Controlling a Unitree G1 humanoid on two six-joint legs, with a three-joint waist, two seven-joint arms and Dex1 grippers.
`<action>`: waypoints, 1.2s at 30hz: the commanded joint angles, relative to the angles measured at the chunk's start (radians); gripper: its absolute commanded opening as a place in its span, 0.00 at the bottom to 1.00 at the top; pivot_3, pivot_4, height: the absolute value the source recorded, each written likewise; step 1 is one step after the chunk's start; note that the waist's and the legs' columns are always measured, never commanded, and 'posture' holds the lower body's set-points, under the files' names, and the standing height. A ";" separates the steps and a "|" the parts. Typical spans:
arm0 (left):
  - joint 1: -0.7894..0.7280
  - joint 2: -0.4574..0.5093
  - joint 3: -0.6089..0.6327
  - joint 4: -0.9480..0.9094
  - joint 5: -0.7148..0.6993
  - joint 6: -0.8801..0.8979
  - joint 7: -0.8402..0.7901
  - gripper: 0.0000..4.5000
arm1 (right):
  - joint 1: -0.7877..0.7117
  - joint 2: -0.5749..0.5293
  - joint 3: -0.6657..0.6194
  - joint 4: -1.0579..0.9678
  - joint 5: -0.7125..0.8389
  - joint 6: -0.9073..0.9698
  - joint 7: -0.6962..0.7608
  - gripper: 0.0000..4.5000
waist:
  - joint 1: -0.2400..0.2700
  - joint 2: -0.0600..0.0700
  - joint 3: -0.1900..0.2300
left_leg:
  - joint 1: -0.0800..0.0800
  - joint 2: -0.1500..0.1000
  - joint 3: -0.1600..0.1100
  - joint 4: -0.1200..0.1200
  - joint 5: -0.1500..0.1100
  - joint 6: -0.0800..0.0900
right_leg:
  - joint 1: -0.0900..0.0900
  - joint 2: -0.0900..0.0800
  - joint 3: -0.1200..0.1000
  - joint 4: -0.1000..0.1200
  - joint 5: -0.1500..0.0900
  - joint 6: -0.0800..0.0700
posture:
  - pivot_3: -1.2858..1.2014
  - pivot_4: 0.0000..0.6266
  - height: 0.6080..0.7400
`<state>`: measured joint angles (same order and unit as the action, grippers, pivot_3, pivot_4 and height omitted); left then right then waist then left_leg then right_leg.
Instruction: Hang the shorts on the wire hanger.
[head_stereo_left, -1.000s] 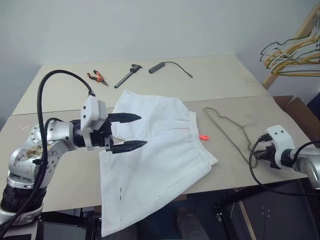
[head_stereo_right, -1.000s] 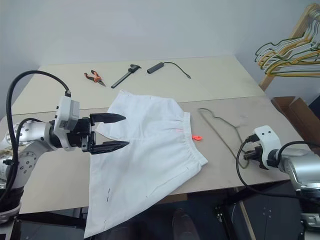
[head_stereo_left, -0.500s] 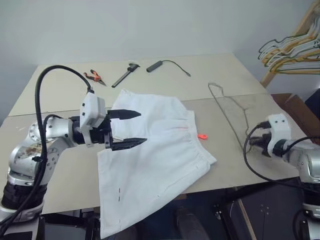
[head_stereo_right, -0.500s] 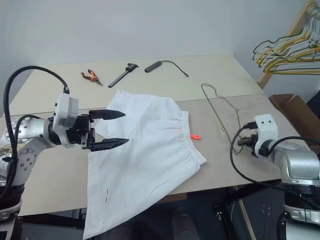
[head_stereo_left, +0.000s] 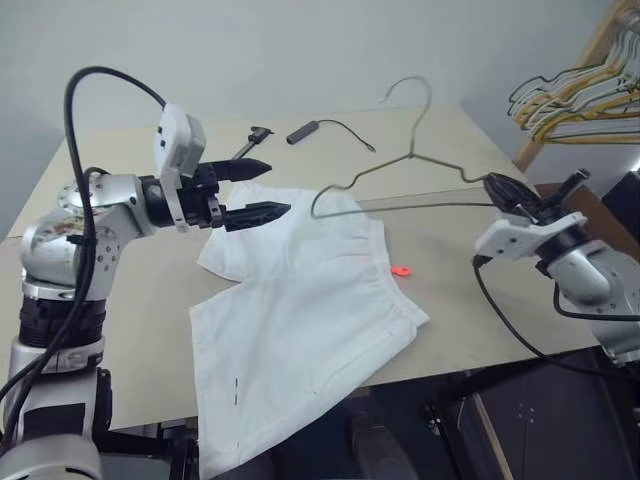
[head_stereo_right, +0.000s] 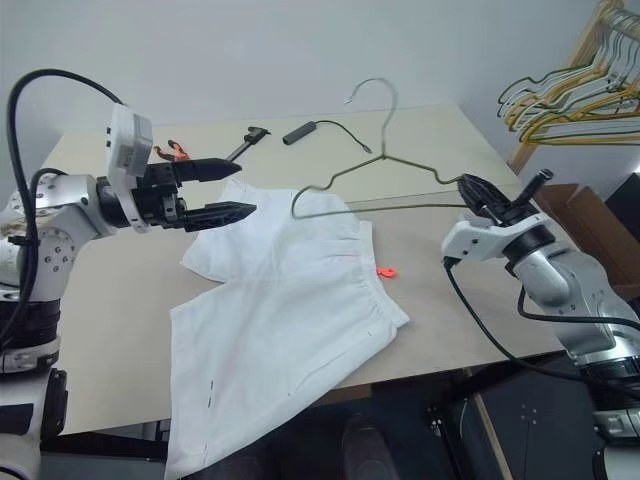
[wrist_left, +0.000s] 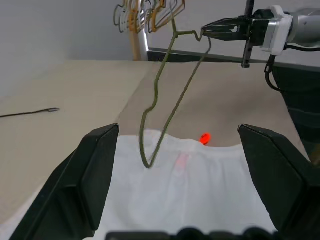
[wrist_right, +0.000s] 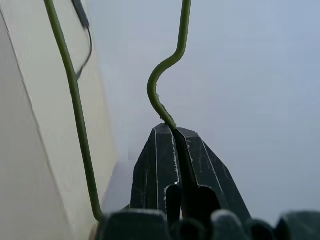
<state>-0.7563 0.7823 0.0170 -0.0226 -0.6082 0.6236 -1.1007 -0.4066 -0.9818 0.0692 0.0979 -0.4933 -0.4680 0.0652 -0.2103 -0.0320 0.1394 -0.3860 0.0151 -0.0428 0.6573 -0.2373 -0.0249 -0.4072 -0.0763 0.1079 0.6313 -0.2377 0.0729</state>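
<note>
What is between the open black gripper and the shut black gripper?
In the left eye view, the thin grey wire hanger spans between left gripper and right gripper.

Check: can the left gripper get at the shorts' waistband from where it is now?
Probably yes. The left gripper hangs open over the far edge of the shorts, nothing between them. The wire hanger, held up by the shut right gripper, dips its free end near the waistband and could crowd the approach.

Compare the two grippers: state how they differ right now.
The left gripper has its fingers spread wide and holds nothing; the right gripper is shut on the wire hanger at one corner. The left hangs above the shorts; the right is off to their side, holding the hanger up off the table. Both have black fingers.
</note>
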 joint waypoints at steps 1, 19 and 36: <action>-0.033 0.014 -0.053 0.035 0.051 -0.048 -0.094 0.92 | -0.040 -0.003 -0.010 -0.005 -0.018 -0.119 -0.015 0.00 | -0.003 0.000 0.000 | 0.000 0.000 0.000 0.000 0.000 0.000 | 0.000 0.000 0.000 0.000 0.000 0.000 | 0.45 0.09 1.00; -0.108 -0.118 -0.214 0.228 0.248 -0.112 -0.175 0.88 | -0.107 0.051 -0.071 -0.074 -0.017 -0.127 0.047 0.00 | -0.049 0.001 -0.004 | 0.001 -0.001 -0.006 0.002 0.000 0.000 | 0.003 0.000 -0.003 0.003 0.001 -0.001 | 0.43 0.09 1.00; -0.087 -0.128 -0.183 0.220 0.253 -0.126 -0.207 0.01 | -0.120 0.063 -0.082 -0.078 -0.030 -0.128 0.078 0.00 | -0.077 0.001 -0.009 | 0.002 -0.002 -0.006 0.003 0.000 0.000 | 0.003 -0.001 -0.003 0.010 0.000 -0.001 | 0.43 0.08 1.00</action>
<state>-0.8363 0.6510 -0.1922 0.2183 -0.3466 0.5027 -1.2997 -0.4996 -0.9165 0.0265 0.0454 -0.5355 -0.6049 0.1414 -0.2875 -0.0307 0.1307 -0.3836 0.0134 -0.0492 0.6606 -0.2372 -0.0247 -0.4047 -0.0771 0.1048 0.6408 -0.2373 0.0721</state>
